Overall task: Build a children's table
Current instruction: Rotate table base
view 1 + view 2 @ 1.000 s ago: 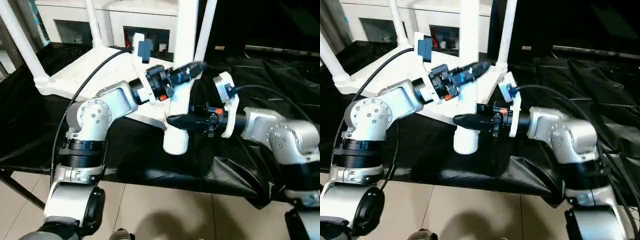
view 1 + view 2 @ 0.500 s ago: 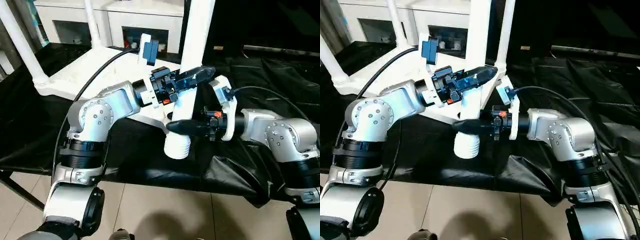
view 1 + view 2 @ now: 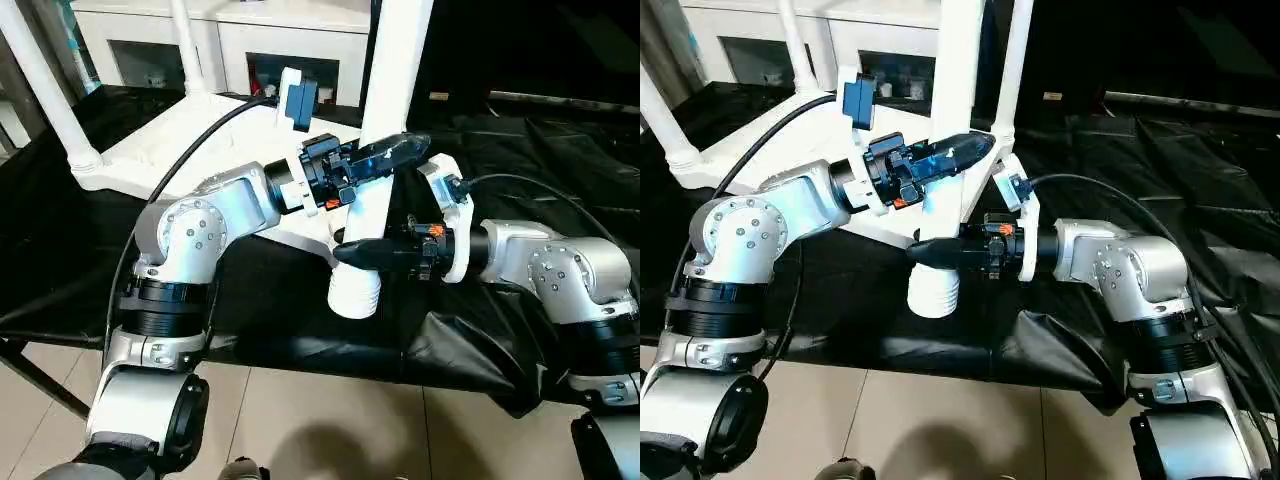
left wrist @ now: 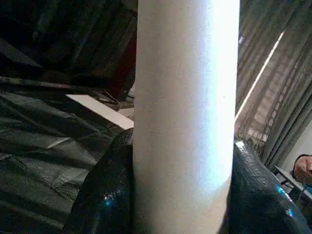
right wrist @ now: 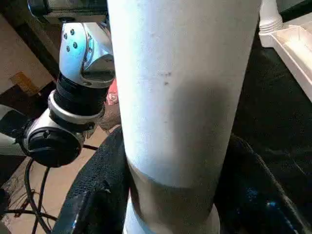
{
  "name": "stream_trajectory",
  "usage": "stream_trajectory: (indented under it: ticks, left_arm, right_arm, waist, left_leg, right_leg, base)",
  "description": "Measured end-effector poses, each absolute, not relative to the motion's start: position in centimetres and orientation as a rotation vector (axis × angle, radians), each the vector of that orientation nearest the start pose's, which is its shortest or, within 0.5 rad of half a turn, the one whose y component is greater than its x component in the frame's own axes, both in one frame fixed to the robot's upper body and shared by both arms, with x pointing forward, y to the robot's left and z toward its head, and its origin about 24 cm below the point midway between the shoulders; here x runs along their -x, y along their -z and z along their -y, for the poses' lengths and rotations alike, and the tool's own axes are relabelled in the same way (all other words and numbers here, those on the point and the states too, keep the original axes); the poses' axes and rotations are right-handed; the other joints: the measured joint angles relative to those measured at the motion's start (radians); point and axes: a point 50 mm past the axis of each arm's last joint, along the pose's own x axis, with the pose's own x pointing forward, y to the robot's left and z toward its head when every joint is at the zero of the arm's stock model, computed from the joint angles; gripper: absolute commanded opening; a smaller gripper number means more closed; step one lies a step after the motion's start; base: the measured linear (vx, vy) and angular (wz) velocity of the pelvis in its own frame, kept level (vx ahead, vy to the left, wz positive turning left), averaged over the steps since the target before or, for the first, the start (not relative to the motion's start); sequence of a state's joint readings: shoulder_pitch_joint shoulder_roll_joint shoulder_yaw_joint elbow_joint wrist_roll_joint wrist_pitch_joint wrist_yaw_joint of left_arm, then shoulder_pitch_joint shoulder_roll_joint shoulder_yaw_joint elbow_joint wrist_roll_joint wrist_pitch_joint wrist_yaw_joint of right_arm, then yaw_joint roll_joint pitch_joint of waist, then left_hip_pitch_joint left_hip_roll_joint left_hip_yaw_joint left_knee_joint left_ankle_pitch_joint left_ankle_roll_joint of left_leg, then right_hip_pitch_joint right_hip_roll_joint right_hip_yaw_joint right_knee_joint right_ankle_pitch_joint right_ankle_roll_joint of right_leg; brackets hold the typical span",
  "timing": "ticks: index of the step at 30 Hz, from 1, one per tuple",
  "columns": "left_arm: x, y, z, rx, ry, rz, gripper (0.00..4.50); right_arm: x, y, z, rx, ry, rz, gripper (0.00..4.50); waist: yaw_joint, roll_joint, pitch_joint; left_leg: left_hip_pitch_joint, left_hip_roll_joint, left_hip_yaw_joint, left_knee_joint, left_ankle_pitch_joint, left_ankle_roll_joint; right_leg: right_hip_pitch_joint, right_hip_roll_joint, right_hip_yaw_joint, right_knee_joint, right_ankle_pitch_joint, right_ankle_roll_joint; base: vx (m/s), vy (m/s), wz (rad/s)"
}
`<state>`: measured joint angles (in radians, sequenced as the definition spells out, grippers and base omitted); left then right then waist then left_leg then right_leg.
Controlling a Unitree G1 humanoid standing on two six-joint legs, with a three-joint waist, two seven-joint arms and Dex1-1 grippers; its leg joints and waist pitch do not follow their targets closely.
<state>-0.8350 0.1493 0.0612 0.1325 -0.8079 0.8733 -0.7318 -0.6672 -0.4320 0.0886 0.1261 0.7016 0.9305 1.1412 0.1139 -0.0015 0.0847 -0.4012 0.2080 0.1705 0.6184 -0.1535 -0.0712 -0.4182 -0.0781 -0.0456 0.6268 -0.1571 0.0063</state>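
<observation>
- The left tool point(image 3: 385, 157) is clenched around a white leg point(image 3: 385, 110), high on the upright tube.
- The right tool point(image 3: 362, 251) grips the same leg lower, just above its ribbed end.
- Behind both tools, the white tabletop point(image 3: 190, 130) lies upside down on the black-draped table point(image 3: 540, 150), other legs point(image 3: 45, 90) standing up.

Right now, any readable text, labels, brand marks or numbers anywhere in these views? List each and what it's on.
No readable text in any view.
Long white tapered tube leg, held by both grippers: plain, no marking.
White plastic ribbed tabletop: no label visible.
Small tan tag on the black-draped work table: too small to read.
Items behind the white glass-door cabinet panes: too blurred to read.
</observation>
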Motion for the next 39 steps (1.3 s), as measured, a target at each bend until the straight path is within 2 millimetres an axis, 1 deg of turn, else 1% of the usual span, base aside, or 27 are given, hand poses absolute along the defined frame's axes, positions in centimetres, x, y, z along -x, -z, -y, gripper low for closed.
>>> stream_trajectory:
  ticks: [10,11,13,17,25,27,28,30,31,32,38,39]
  left_arm:
    - [-32.26,-21.52,-6.43,0.511,1.322,-0.062,1.88]
    - [-32.26,-21.52,-6.43,0.511,1.323,-0.062,1.88]
    - [-32.25,-21.53,-6.43,0.511,1.324,-0.062,1.88]
    - [-32.10,-21.39,-6.14,0.509,1.344,-0.069,1.88]
    - [-32.03,-21.28,-6.03,0.506,1.352,-0.074,1.88]
    - [-32.03,-21.29,-6.04,0.506,1.353,-0.074,1.88]
    - [-32.03,-21.29,-6.04,0.506,1.353,-0.074,1.88]
    - [-32.02,-21.29,-6.05,0.506,1.354,-0.074,1.88]
    - [-32.02,-21.29,-6.05,0.506,1.354,-0.074,1.88]
    - [-32.02,-21.29,-6.05,0.505,1.355,-0.074,1.88]
    - [-32.02,-21.29,-6.07,0.505,1.355,-0.074,1.86]
    - [-32.03,-21.28,-6.06,0.505,1.353,-0.074,2.42]
  right_arm:
    - [-30.28,-15.61,11.84,-0.350,-1.468,-0.364,1.91]
    - [-30.28,-15.60,11.81,-0.351,-1.469,-0.364,2.26]
    - [-30.29,-15.57,11.75,-0.355,-1.470,-0.364,2.61]
    - [-30.34,-15.58,11.41,-0.362,-1.469,-0.354,2.76]
    - [-30.32,-15.70,11.33,-0.366,-1.479,-0.345,2.76]
    - [-30.31,-15.70,11.33,-0.368,-1.481,-0.346,2.46]
    - [-30.30,-15.69,11.33,-0.369,-1.482,-0.347,2.46]
    - [-30.24,-15.68,11.32,-0.377,-1.488,-0.353,2.26]
    - [-30.24,-15.68,11.32,-0.377,-1.488,-0.354,2.26]
    - [-30.23,-15.68,11.33,-0.378,-1.489,-0.355,2.06]
    - [-30.22,-15.70,11.33,-0.379,-1.492,-0.354,1.93]
    - [-30.22,-15.70,11.33,-0.379,-1.492,-0.354,1.93]
  waist:
    - [0.000,0.000,0.000]
    - [0.000,0.000,0.000]
    - [0.000,0.000,0.000]
    - [0.000,0.000,0.000]
    - [0.000,0.000,0.000]
    - [0.000,0.000,0.000]
    - [0.000,0.000,0.000]
    - [0.000,0.000,0.000]
    - [0.000,0.000,0.000]
    - [0.000,0.000,0.000]
    - [0.000,0.000,0.000]
    - [0.000,0.000,0.000]
  left_leg:
    - [0.000,0.000,0.000,0.000,0.000,0.000]
    - [0.000,0.000,0.000,0.000,0.000,0.000]
    - [0.000,0.000,0.000,0.000,0.000,0.000]
    - [0.000,0.000,0.000,0.000,0.000,0.000]
    - [0.000,0.000,0.000,0.000,0.000,0.000]
    - [0.000,0.000,0.000,0.000,0.000,0.000]
    - [0.000,0.000,0.000,0.000,0.000,0.000]
    - [0.000,0.000,0.000,0.000,0.000,0.000]
    - [0.000,0.000,0.000,0.000,0.000,0.000]
    - [0.000,0.000,0.000,0.000,0.000,0.000]
    - [0.000,0.000,0.000,0.000,0.000,0.000]
    - [0.000,0.000,0.000,0.000,0.000,0.000]
  right_leg:
    - [0.000,0.000,0.000,0.000,0.001,-0.001]
    - [0.000,0.000,0.000,0.000,0.001,-0.001]
    - [0.000,0.000,0.000,0.000,0.001,-0.001]
    - [0.000,0.000,0.000,0.000,0.001,-0.001]
    - [0.000,0.000,0.000,0.000,0.001,-0.001]
    - [0.000,0.000,0.000,0.000,0.001,-0.001]
    - [0.000,0.000,0.000,0.000,0.001,-0.001]
    - [0.000,0.000,0.000,0.000,0.001,-0.001]
    - [0.000,0.000,0.000,0.000,0.001,-0.001]
    - [0.000,0.000,0.000,0.000,0.001,-0.001]
    - [0.000,0.000,0.000,0.000,0.001,-0.001]
    - [0.000,0.000,0.000,0.000,0.001,-0.001]
  base:
    - [0.000,0.000,0.00]
    - [0.000,0.000,0.00]
    - [0.000,0.000,0.00]
    - [0.000,0.000,0.00]
    - [0.000,0.000,0.00]
    - [0.000,0.000,0.00]
    - [0.000,0.000,0.00]
    - [0.000,0.000,0.00]
    - [0.000,0.000,0.00]
    - [0.000,0.000,0.00]
    - [0.000,0.000,0.00]
    - [0.000,0.000,0.00]
